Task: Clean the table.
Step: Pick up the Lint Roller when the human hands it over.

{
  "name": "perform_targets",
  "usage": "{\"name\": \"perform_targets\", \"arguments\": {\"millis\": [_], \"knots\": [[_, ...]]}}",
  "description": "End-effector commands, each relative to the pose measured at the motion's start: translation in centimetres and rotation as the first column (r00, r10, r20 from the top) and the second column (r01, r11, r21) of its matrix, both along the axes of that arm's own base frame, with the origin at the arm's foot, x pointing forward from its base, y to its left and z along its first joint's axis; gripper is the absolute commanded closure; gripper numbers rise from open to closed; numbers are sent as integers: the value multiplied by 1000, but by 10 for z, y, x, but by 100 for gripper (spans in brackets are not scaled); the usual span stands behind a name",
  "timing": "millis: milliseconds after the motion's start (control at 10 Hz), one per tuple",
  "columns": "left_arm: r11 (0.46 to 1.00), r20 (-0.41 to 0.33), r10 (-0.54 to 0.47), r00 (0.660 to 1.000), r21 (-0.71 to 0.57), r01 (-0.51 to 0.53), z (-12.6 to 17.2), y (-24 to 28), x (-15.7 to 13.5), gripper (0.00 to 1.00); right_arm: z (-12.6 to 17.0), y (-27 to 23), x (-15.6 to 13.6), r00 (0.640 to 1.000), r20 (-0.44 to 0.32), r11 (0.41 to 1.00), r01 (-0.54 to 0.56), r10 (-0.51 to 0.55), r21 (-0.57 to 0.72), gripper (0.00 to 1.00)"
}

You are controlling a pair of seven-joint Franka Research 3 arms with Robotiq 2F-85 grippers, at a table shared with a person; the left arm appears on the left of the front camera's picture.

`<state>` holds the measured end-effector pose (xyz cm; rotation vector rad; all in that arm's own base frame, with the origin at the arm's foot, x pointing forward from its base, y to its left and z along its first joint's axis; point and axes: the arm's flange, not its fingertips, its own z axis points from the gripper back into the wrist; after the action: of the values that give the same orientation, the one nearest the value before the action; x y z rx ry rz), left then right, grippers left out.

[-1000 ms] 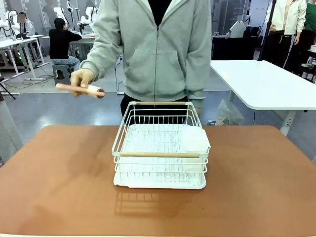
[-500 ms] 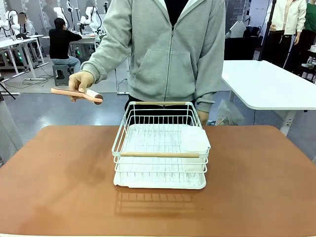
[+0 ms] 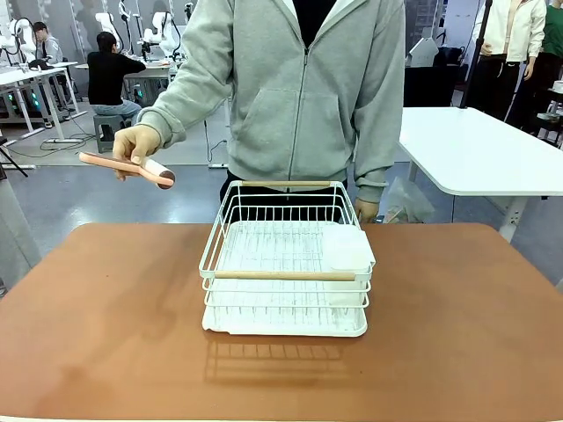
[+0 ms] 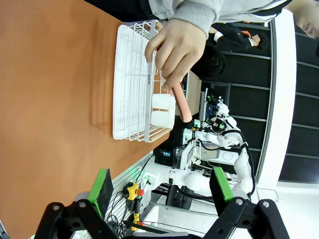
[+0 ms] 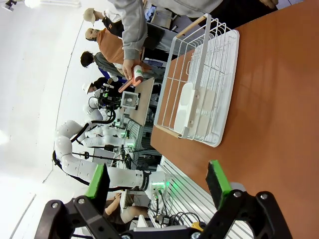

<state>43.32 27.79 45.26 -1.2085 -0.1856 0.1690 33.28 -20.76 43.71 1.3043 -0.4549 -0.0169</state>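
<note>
The reddish-brown table [image 3: 106,334] carries a white wire rack [image 3: 283,264] at its middle. Behind it stands a person in a grey hoodie [image 3: 299,88], holding a pink-handled roller [image 3: 127,167] in one hand above the table's far left edge. In the left wrist view my left gripper [image 4: 160,184] is open over the table [image 4: 50,99], well apart from the rack [image 4: 132,89] and the hand with the roller [image 4: 182,102]. In the right wrist view my right gripper [image 5: 157,179] is open and holds nothing, with the rack [image 5: 199,89] and the table [image 5: 279,99] ahead.
A white tub [image 3: 346,248] sits in the rack's right part. A glossy white table [image 3: 475,149] stands at the back right. The person's other hand [image 3: 365,209] hangs behind the rack's far right corner. Bare tabletop lies on both sides of the rack.
The person's hand has carried the roller a little to the left, and the person's body has shifted slightly to the right. The rack has stayed in place.
</note>
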Motion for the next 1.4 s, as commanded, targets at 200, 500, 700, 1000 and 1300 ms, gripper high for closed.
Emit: {"name": "perform_targets", "arguments": {"millis": [200, 500, 700, 1000, 1300], "knots": [[976, -124, 181, 975, 140, -164, 31, -37, -20, 0, 1, 1, 0, 1000, 22, 1000, -1, 0, 13, 0], [935, -174, 304, 937, 243, -258, 54, -85, -18, 0, 1, 1, 0, 1000, 22, 1000, -1, 0, 13, 0], [919, -168, 342, 925, 265, -292, 57, -120, -18, 0, 1, 1, 0, 1000, 22, 1000, -1, 0, 13, 0], [904, -123, 374, 919, 271, -332, 65, -154, -13, 0, 1, 1, 0, 1000, 22, 1000, -1, 0, 13, 0], [894, -151, 407, 901, 266, -359, 56, -183, -13, 0, 1, 1, 0, 1000, 22, 1000, -1, 0, 13, 0]]}}
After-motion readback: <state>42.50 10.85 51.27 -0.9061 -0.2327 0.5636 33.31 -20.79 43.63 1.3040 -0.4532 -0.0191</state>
